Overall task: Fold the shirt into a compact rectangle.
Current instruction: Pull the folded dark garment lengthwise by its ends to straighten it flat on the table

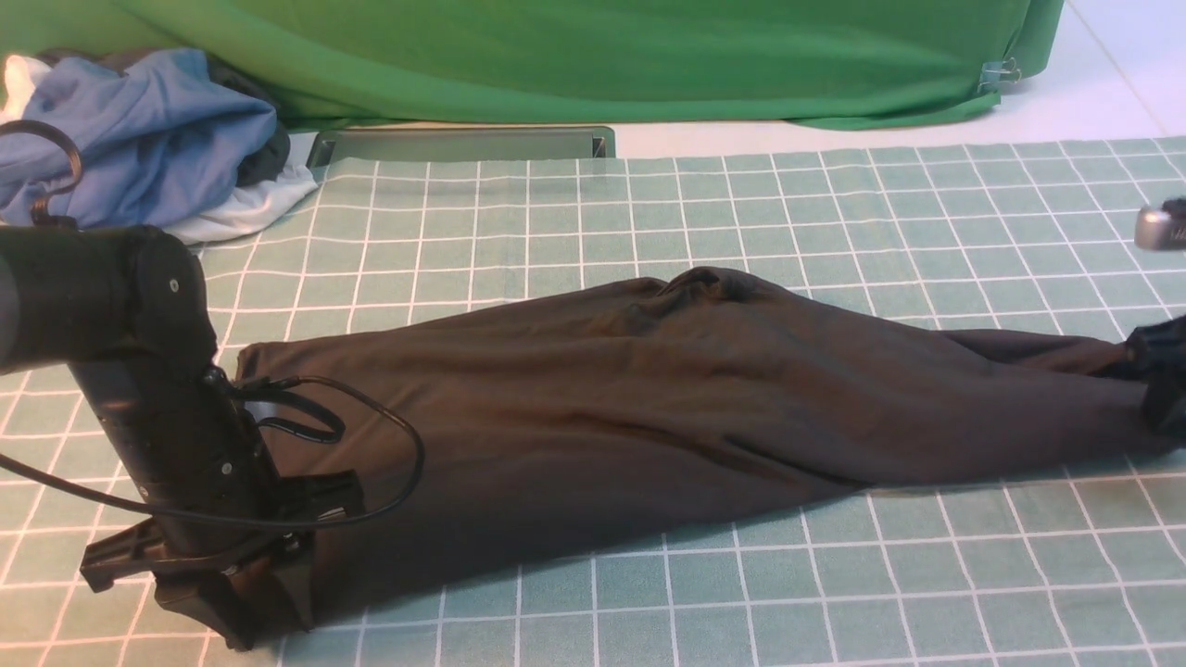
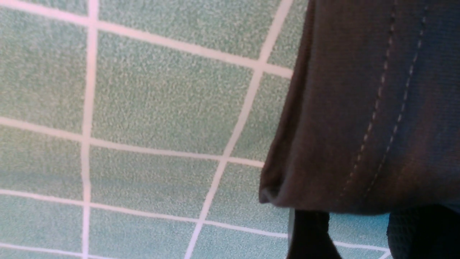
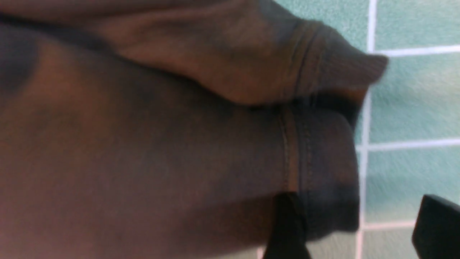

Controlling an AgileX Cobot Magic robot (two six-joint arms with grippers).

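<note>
Left pincer (image 2: 366, 235) and right pincer (image 3: 359, 233) are apart at the ends of the shirt (image 1: 649, 389), holding nothing. It looks only a long band; crosswise folds are not yet done.

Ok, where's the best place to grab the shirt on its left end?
I'd take the shirt by its stitched hem corner, coming in low from the bare mat beside it. The folded layers meet there in one firm edge, with open mat alongside.
</note>
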